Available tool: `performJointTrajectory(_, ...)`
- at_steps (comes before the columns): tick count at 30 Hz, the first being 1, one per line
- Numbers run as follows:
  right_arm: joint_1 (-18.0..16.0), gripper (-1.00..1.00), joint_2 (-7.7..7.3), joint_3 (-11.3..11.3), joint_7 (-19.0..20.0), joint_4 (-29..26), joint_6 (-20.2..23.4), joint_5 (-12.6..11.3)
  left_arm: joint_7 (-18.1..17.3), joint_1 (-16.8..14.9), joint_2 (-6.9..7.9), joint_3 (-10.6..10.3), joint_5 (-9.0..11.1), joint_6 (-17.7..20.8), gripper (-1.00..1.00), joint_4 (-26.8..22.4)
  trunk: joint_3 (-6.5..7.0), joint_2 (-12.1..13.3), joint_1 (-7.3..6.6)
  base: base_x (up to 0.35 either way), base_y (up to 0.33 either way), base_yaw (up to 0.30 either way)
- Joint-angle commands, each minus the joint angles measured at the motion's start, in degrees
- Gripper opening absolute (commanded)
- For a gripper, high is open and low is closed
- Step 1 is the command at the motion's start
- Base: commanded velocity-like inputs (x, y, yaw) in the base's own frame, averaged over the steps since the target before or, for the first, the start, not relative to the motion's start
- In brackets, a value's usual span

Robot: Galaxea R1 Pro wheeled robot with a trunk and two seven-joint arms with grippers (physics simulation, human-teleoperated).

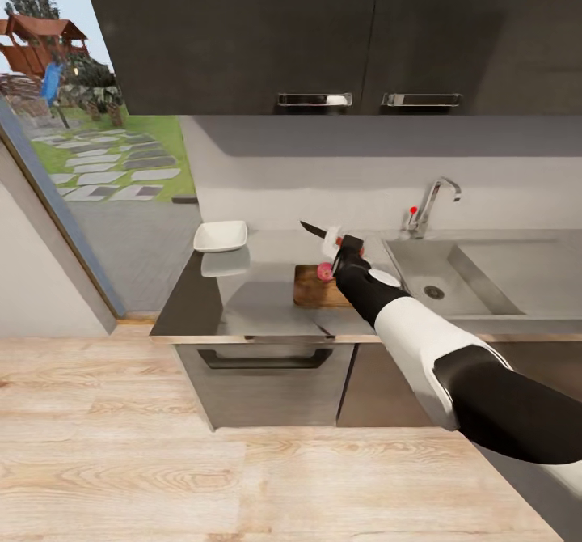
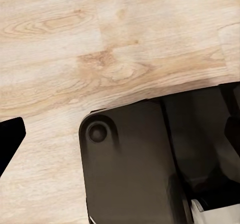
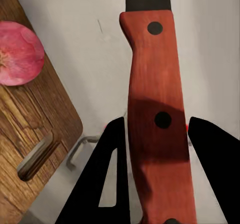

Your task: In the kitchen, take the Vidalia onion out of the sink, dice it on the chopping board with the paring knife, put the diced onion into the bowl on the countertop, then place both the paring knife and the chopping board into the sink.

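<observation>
The pink-red Vidalia onion (image 1: 325,271) rests on the dark-brown chopping board (image 1: 317,290), which lies on the grey countertop (image 1: 259,299) left of the sink (image 1: 432,279). My right gripper (image 1: 343,249) hovers just above the onion and board, shut on the red handle of the paring knife (image 1: 315,230), whose dark blade points away to the left. In the right wrist view the knife handle (image 3: 157,108) sits between the black fingers (image 3: 112,184), beside the onion (image 3: 17,53) and the board's slot handle (image 3: 37,156). The white bowl (image 1: 221,236) stands at the counter's left end. My left gripper (image 2: 122,129) hangs open over the floor.
The chrome tap (image 1: 428,202) rises behind the sink, with the drainboard (image 1: 525,263) to its right. Dark wall cabinets (image 1: 323,32) hang above the counter. A window (image 1: 89,121) opens to the left. The left wrist view looks down on the wood floor (image 2: 100,43) and my dark base (image 2: 135,169).
</observation>
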Motion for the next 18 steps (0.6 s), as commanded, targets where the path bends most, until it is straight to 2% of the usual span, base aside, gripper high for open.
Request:
performJointTrajectory(1,0.0,-1.00,0.00,0.4,-0.4,0.3,-0.3,0.6,0.4,0.0,0.04,-0.3,0.2,-0.1,1.00,-0.1,-0.10,-0.1,0.04,0.000,0.000,0.000)
performJointTrajectory(3,0.7,-1.00,0.00,0.6,-3.4,0.6,-0.8,0.6,0.4,0.0,0.04,-0.3,0.2,-0.1,1.00,-0.1,-0.10,-0.1,0.04,0.000,0.000,0.000)
performJointTrajectory(6,2.8,-1.00,0.00,0.8,-11.1,0.7,-1.3,0.6,0.4,0.0,0.04,-0.3,0.2,-0.1,1.00,-0.1,-0.10,-0.1,0.04,0.000,0.000,0.000)
performJointTrajectory(8,4.6,-1.00,0.00,0.8,-13.8,0.7,-1.4,0.6,0.4,0.0,0.04,-0.3,0.2,-0.1,1.00,-0.1,-0.10,-0.1,0.04,0.000,0.000,0.000)
performJointTrajectory(18,7.1,-1.00,0.00,0.9,-14.9,4.1,-3.6,0.6,0.4,0.0,0.04,-0.3,0.3,0.0,1.00,0.0,-0.10,-0.1,0.04,0.000,0.000,0.000)
